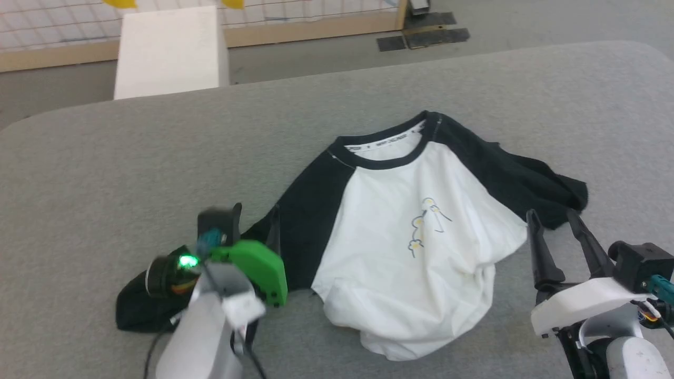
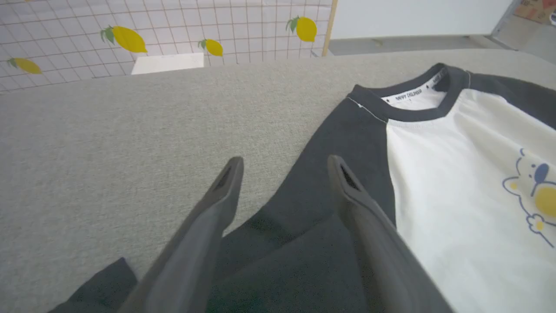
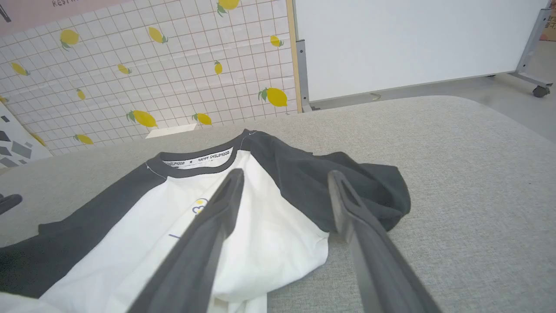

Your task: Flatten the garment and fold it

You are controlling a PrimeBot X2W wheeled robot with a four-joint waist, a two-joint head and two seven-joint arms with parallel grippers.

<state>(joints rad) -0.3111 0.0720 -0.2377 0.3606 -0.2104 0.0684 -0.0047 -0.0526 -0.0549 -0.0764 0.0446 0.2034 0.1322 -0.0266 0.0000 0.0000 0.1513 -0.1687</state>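
The garment [image 1: 410,247] lies front side up on the grey table [image 1: 131,158], collar at the far side, with its lower hem crumpled. One black sleeve stretches toward the lower left and the other is bunched at the right. My left gripper [image 1: 256,216] hovers open over the stretched sleeve, holding nothing. In the left wrist view the garment [image 2: 456,174] sits right of my left gripper [image 2: 285,165], whose fingers straddle the sleeve's edge. My right gripper [image 1: 551,216] stands open at the bunched sleeve, empty. The right wrist view has the garment [image 3: 269,230] under and ahead of my right gripper [image 3: 286,174].
A white box [image 1: 168,52] stands on the floor beyond the table's far edge. A lemon-patterned tiled wall [image 3: 152,65] and a white panel on wheels [image 3: 412,39] lie behind. Bare grey tabletop [image 3: 456,174] spreads right of the shirt and to its left [image 2: 108,152].
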